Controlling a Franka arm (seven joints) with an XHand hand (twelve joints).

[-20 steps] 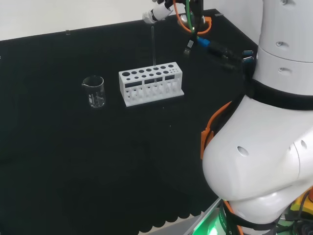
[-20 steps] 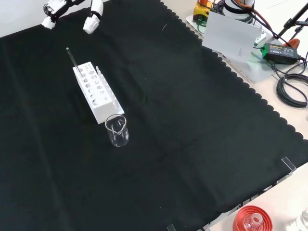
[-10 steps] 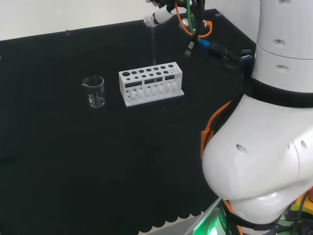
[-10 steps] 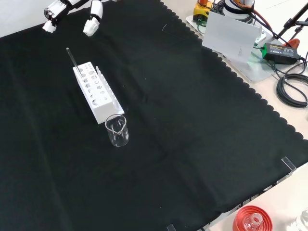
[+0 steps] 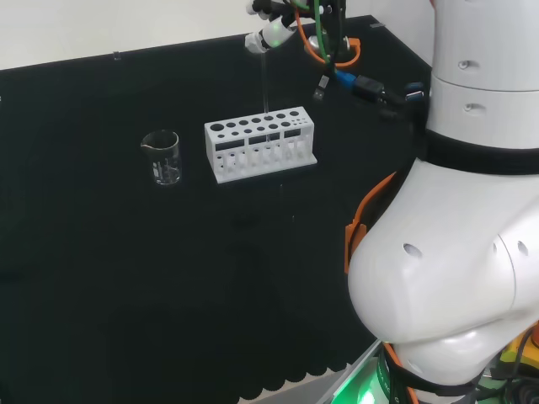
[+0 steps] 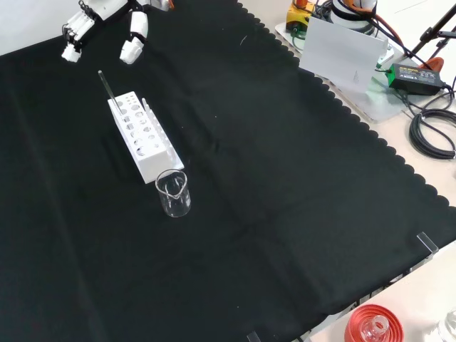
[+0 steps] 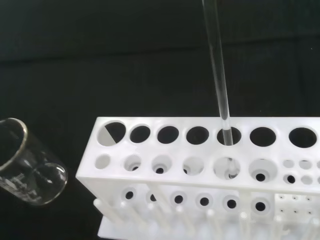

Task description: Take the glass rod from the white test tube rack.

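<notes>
The glass rod [image 7: 218,75] stood upright in a hole of the back row of the white test tube rack [image 6: 141,135] on the black cloth [image 6: 271,185], its lower end inside the rack. In the front view, the robot's hand [image 6: 107,21] hung above and beyond the rack's far end, fingers and thumb spread apart and pointing down, touching nothing. An empty glass beaker [image 5: 162,156] stood just off the rack's end, at its left in the head view.
</notes>
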